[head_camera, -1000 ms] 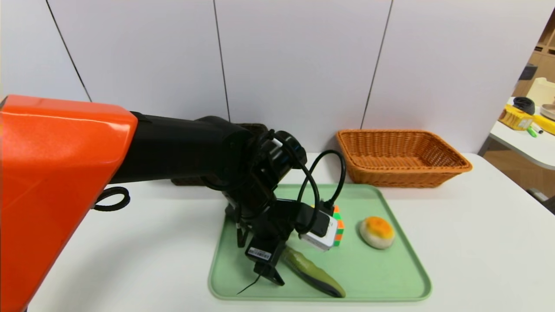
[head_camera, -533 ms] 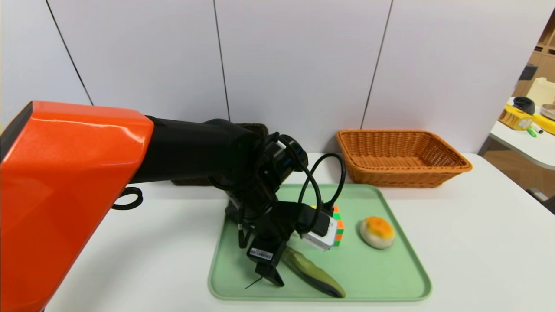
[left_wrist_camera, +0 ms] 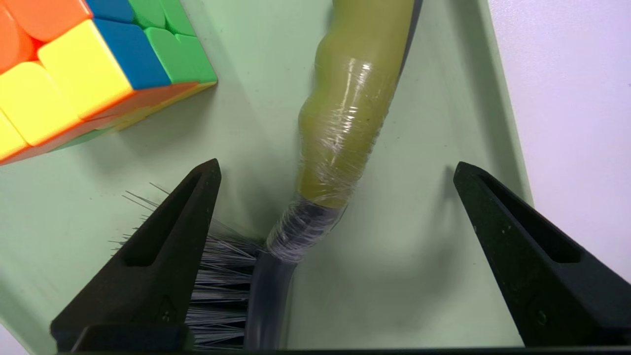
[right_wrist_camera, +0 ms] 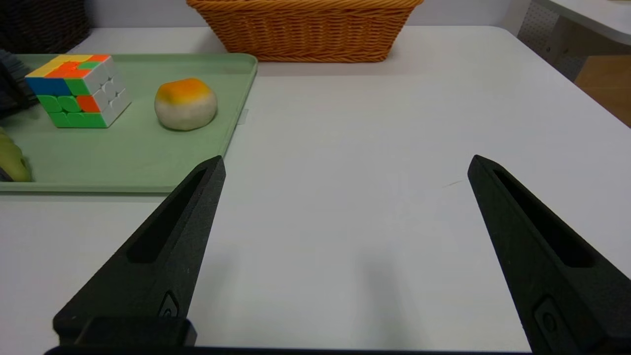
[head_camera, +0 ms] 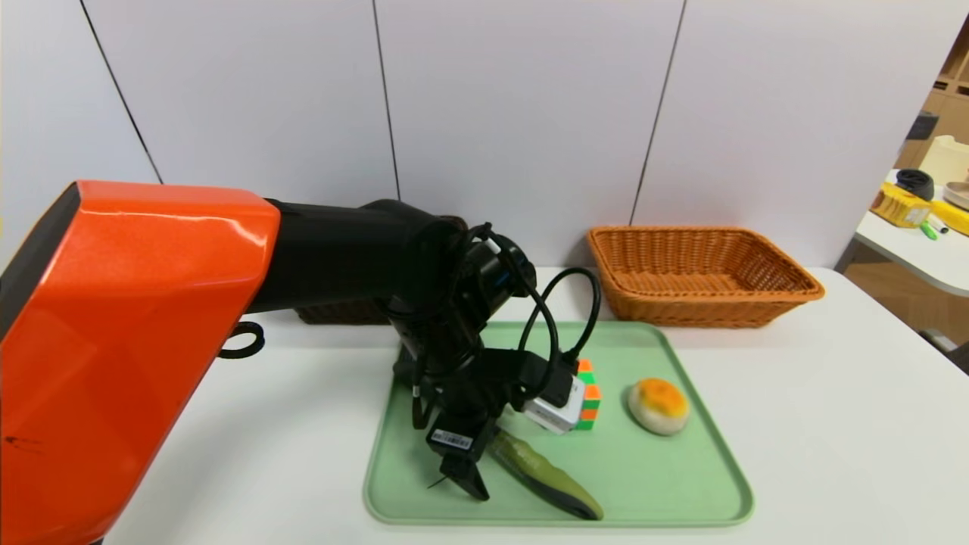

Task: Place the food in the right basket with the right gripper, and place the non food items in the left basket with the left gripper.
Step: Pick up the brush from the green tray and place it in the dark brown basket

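Note:
The brush (head_camera: 546, 474) lies on the green tray (head_camera: 666, 484) near its front edge, its olive-green handle (left_wrist_camera: 345, 118) wrapped in clear film and its dark bristles (left_wrist_camera: 222, 276) against one left finger. My left gripper (head_camera: 473, 481) hangs low over the brush, open (left_wrist_camera: 336, 166), its jaws to either side of the neck and not touching it. The puzzle cube (head_camera: 587, 393) stands behind it, and the bun (head_camera: 658, 406) sits to its right. The orange-tan right basket (head_camera: 700, 276) is behind the tray. My arm hides most of the dark left basket (head_camera: 341, 312). My right gripper (right_wrist_camera: 347, 159) is open over bare table.
The tray's raised rim (left_wrist_camera: 498, 98) runs close beside the outer left finger. In the right wrist view the cube (right_wrist_camera: 79, 91), the bun (right_wrist_camera: 186, 103), the tray (right_wrist_camera: 148, 162) and the orange-tan basket (right_wrist_camera: 303, 29) lie ahead. A side table with clutter (head_camera: 920, 208) stands at far right.
My left gripper has barely moved and is still over the brush. Its jaws have stayed open. The objects have not moved.

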Available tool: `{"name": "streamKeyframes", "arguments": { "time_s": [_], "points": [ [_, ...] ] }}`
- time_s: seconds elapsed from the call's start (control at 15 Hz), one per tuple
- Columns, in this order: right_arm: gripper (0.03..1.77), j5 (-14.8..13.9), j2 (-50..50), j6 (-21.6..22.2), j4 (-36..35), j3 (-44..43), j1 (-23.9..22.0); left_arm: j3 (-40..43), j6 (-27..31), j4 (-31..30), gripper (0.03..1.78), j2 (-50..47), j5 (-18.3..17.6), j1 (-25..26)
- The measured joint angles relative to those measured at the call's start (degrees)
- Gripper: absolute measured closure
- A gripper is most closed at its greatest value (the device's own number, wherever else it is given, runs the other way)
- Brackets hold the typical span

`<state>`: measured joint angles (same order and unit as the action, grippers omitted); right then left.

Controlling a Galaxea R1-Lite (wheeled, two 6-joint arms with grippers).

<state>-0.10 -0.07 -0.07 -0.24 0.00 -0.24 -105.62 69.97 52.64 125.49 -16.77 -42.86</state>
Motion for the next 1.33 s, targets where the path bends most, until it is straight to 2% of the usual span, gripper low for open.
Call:
{"name": "streamKeyframes", "arguments": {
  "time_s": [0.27, 0.67, 1.33],
  "points": [
    [0.1, 0.0, 0.0, 0.0, 0.0, 0.0, 0.0, -1.8, 0.1, 0.2, 0.12, 1.6, 0.0, 0.1],
    [0.1, 0.0, 0.0, 0.0, 0.0, 0.0, 0.0, -5.5, 0.5, 6.5, 0.12, 3.5, 0.2, 0.3],
    [0.1, 0.0, 0.0, 0.0, 0.0, 0.0, 0.0, -6.8, 0.7, 7.0, 0.12, 4.3, 0.3, 0.9]
  ]
}}
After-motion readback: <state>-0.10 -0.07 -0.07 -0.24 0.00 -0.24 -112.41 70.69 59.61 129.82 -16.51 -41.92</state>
